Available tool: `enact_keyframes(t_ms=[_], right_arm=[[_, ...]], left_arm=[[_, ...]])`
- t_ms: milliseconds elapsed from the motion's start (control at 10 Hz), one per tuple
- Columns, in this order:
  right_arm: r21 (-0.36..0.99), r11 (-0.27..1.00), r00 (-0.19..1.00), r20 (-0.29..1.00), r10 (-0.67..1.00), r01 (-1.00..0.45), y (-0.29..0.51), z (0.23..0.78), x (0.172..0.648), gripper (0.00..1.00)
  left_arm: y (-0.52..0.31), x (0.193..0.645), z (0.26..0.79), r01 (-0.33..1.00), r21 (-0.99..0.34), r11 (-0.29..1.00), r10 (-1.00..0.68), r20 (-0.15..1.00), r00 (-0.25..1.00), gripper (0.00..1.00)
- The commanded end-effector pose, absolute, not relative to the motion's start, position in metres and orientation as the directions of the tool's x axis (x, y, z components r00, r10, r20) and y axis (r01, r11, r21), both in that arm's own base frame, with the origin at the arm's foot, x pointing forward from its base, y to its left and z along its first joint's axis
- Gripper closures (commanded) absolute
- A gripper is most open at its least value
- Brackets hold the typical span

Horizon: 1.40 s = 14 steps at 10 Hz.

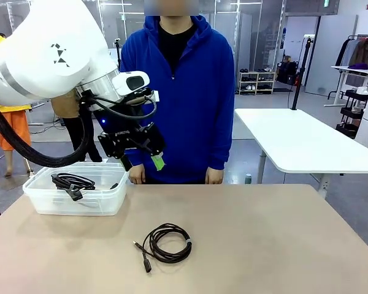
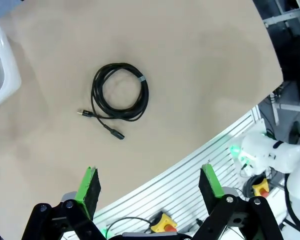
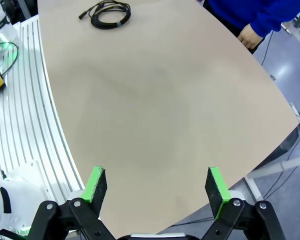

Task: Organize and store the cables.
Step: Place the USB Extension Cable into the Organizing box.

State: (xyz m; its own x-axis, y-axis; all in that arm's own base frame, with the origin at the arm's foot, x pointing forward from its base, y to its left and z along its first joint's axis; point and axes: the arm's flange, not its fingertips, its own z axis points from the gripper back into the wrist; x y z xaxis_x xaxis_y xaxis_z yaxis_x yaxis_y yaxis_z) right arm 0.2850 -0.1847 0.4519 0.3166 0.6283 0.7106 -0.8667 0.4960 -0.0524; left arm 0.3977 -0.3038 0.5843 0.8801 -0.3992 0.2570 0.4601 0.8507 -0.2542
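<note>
Front view: left gripper [image 1: 141,158], jaws spread and empty, raised beside the clear bin [image 1: 80,205] already storing one coiled cable [image 1: 72,182]; second coil [image 1: 165,243] lies mid-table, apparently awaiting pickup. Right wrist view: right gripper [image 3: 156,187] likewise open, holding nothing, above bare tabletop [image 3: 165,110]

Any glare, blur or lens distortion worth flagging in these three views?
Front view: even light, sharp, soft shadow under the coiled cable. Left wrist view: wide-angle bend in the table edge, cable crisp. Right wrist view: same curved table edge, no glare.
</note>
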Motion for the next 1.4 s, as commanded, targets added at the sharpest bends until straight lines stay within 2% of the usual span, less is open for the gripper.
enact_keyframes(t_ms=[0,200,400,500,900,1000,1200,1300], right_arm=[[-0.042,0.501,0.323,0.717,0.617,-0.865,-0.184,0.455,0.286,0.00],[-0.042,0.501,0.323,0.717,0.617,-0.865,-0.184,0.455,0.286,0.00],[-0.042,0.501,0.323,0.717,0.617,-0.865,-0.184,0.455,0.286,0.00],[-0.042,0.501,0.323,0.717,0.617,-0.865,-0.184,0.455,0.286,0.00],[-0.042,0.501,0.323,0.717,0.617,-0.865,-0.184,0.455,0.286,0.00],[-0.042,0.501,0.323,0.717,0.617,-0.865,-0.184,0.455,0.286,0.00],[-0.042,0.501,0.323,0.717,0.617,-0.865,-0.184,0.455,0.286,0.00],[-0.042,0.501,0.323,0.717,0.617,-0.865,-0.184,0.455,0.286,0.00]], left_arm=[[-0.334,0.396,0.565,0.352,-0.212,0.912,-0.321,0.168,0.932,0.00],[-0.388,0.394,0.538,0.262,-0.079,0.962,-0.247,0.163,0.955,0.00],[-0.423,0.405,0.507,0.220,-0.102,0.970,-0.203,0.154,0.967,0.00],[-0.436,0.413,0.483,0.181,-0.040,0.983,-0.174,0.138,0.975,0.00],[-0.455,0.429,0.437,0.242,0.003,0.970,-0.239,0.151,0.959,0.00],[-0.460,0.441,0.421,0.257,-0.023,0.966,-0.249,0.166,0.954,0.00],[-0.472,0.463,0.373,0.289,-0.006,0.957,-0.284,0.170,0.944,0.00],[-0.475,0.467,0.354,0.262,-0.017,0.965,-0.256,0.169,0.952,0.00]])
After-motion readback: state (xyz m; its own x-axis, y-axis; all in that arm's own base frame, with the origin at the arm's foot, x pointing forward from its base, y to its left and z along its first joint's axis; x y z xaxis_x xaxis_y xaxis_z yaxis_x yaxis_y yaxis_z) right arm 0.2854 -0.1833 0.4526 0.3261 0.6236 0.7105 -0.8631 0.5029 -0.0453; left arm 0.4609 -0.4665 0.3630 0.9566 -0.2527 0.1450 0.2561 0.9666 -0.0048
